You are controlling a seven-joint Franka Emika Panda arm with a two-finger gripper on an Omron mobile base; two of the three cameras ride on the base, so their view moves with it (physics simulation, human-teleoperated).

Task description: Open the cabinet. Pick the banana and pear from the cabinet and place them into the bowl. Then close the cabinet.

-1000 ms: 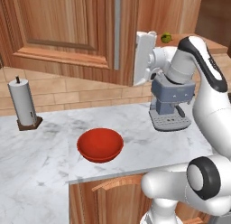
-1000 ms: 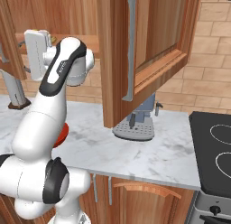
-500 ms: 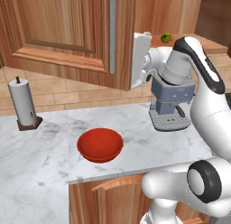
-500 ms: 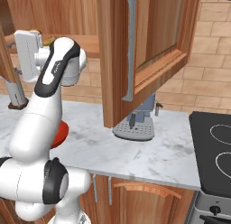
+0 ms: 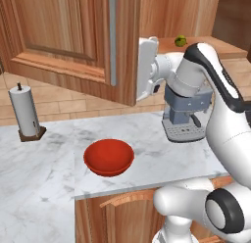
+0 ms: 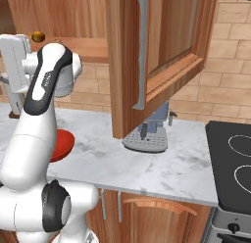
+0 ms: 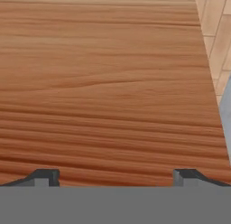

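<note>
The cabinet (image 5: 73, 41) hangs on the wall with its doors swung out over the counter (image 5: 49, 168); a slim grey handle (image 5: 112, 38) runs down the edge of one door; in the right base view the other door (image 6: 162, 56) sticks out with its own grey handle (image 6: 141, 51). The gripper (image 7: 116, 175) is up high, right by the inner side of the open door; its two dark fingertips (image 7: 45, 177) stand far apart with nothing between them; plain brown wood fills the space in front of them. The pear (image 5: 181, 40) sits on the cabinet shelf (image 5: 220, 48), behind the arm; it is small, round and yellow-green. I cannot tell where the banana is. The bowl (image 5: 109, 157) is red and shiny; it sits on the white marble counter, below the open door, with no fruit in it. A paper-towel roll (image 5: 25, 111) stands upright at the left, well apart from the bowl; a grey coffee machine (image 5: 184, 120) sits at the right, under the arm; a black stove (image 6: 230, 163) is at the far right of the counter.
</note>
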